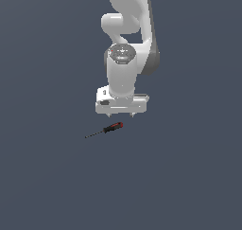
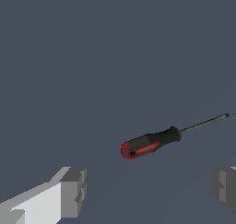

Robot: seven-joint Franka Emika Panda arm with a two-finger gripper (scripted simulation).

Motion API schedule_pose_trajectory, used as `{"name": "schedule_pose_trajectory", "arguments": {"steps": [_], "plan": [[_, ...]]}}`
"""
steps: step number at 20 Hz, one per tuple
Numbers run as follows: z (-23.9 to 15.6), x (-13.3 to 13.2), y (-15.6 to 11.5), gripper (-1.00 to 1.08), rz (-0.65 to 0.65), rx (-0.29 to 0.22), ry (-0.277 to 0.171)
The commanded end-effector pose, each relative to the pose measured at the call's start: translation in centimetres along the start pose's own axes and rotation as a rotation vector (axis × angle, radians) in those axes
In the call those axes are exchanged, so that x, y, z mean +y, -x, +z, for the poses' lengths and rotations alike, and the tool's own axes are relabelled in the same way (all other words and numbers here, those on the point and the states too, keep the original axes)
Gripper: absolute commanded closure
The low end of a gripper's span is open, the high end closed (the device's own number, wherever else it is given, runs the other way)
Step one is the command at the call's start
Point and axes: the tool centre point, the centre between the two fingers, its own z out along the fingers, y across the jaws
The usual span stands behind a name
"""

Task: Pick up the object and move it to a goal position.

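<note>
Lying flat on the dark grey floor (image 1: 47,177), the screwdriver (image 1: 108,129) is just beside the gripper (image 1: 121,115), toward the exterior view's left of it, red handle end (black grip behind it) nearest the fingers (image 2: 73,191) and thin shaft pointing away. The gripper hangs spread wide, apparently not touching the tool, under the white arm (image 1: 124,58).

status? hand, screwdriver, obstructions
Hand open, empty, hovering over the surface. Screwdriver lying flat, ungrasped, between and ahead of the fingers in the wrist view. Nothing else visible near it.
</note>
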Motion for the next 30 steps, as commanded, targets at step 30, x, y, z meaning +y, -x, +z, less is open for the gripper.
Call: {"name": "schedule_pose_trajectory", "arguments": {"steps": [30], "plan": [[1.8,2.8,0.4,-0.92,0.267,-0.006,-0.002]]}}
